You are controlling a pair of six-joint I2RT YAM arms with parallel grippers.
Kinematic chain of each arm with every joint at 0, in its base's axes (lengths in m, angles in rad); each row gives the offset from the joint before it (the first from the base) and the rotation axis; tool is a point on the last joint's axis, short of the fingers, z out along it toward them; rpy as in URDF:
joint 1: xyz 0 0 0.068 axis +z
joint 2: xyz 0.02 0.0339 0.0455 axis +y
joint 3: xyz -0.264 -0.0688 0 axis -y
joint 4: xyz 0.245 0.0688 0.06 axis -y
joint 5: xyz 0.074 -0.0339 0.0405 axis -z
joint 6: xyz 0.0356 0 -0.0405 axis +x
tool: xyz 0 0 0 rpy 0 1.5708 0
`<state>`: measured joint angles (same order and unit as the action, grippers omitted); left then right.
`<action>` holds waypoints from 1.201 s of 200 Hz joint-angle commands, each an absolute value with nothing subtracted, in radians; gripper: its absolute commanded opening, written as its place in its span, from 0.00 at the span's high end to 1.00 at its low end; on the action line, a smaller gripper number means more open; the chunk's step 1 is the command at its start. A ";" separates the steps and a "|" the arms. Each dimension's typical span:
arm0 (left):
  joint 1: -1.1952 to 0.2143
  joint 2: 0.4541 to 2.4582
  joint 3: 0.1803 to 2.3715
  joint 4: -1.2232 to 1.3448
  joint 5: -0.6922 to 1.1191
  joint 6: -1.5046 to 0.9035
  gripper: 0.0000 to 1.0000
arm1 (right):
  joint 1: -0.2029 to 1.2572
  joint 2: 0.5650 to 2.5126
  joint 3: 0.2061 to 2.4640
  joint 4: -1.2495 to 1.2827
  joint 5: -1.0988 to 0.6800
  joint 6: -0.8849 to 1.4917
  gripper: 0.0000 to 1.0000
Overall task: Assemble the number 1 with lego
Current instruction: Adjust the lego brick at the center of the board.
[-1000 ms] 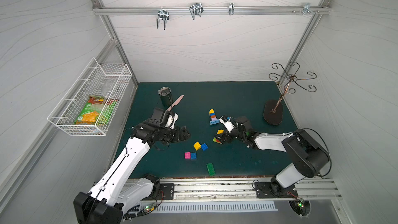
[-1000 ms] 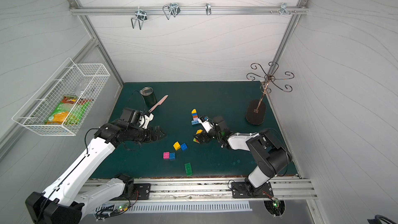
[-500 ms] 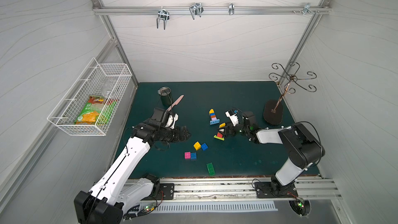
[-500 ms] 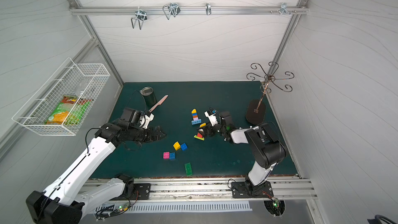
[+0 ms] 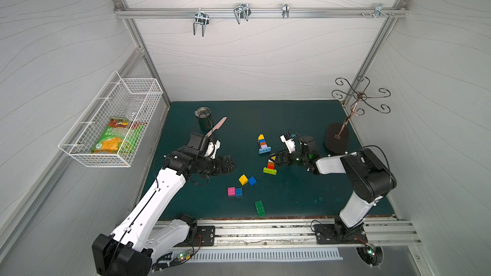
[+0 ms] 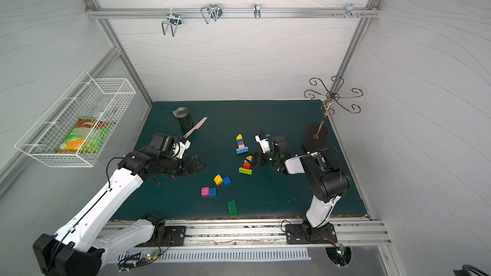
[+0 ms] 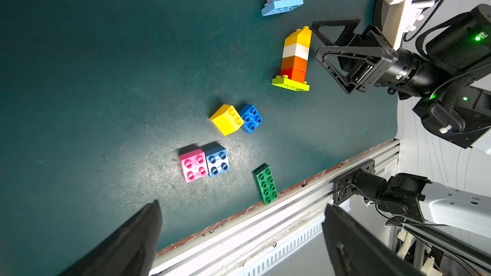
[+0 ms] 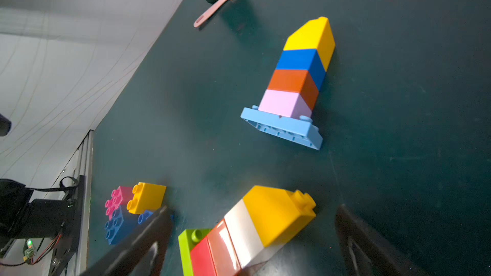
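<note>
Lego lies in three groups on the green mat (image 5: pixel 305 197). Toward the back is the first stack (image 5: pixel 263 143) (yellow, blue, orange, lilac on a light blue plate), tipped on its side. Nearer the front rail lies the second stack (image 5: pixel 270 165), yellow, white, orange and red on a lime plate, also on its side. Loose in front are a yellow brick (image 5: pixel 243 179) touching a blue brick (image 5: pixel 252 180), a pink brick (image 5: pixel 231 191) against a second blue brick (image 5: pixel 238 192), and a green long brick (image 5: pixel 260 208) near the mat's edge.

On the left wall, the wire basket (image 5: pixel 87 139) holds a green-and-orange snack packet (image 5: pixel 117 139) and something clear I cannot identify. The dark can (image 5: pixel 204 126) stands at the back left with a pink knife (image 5: pixel 218 126) just beside it; I cannot tell what the can holds.

Since a second ago the right arm has drawn its elbow in and swung its wrist toward the back. The second stack has turned and shifted slightly; the other bricks and the left arm have stayed put.

My left wrist view shows what both top views blur: the right gripper (image 7: pixel 315 39) spread wide and empty, its fingertips just beside the second stack's yellow end. The right wrist view adds the ribbed underside of the light blue plate. The left gripper (image 7: pixel 241 208) is likewise spread and holds nothing, above the mat left of the loose bricks.
</note>
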<state>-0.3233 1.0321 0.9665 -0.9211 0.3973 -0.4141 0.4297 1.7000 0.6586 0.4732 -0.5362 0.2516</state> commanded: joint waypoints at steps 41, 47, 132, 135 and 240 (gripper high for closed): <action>-0.319 0.999 0.979 -0.910 0.357 -0.400 0.00 | 0.566 1.557 1.026 -0.463 -0.111 0.532 0.06; -0.319 0.987 0.988 -0.922 0.335 -0.404 0.00 | 0.589 1.559 1.051 -0.511 -0.103 0.556 0.07; -0.319 0.675 0.979 -1.000 0.016 -0.465 0.01 | 0.961 1.691 1.253 -0.697 0.066 0.627 0.05; -0.319 0.668 0.978 -1.000 0.011 -0.467 0.01 | 0.972 1.697 1.261 -0.703 0.074 0.626 0.05; -0.319 0.629 0.963 -0.997 -0.015 -0.479 0.01 | 1.285 1.726 1.202 -0.854 0.148 0.918 0.01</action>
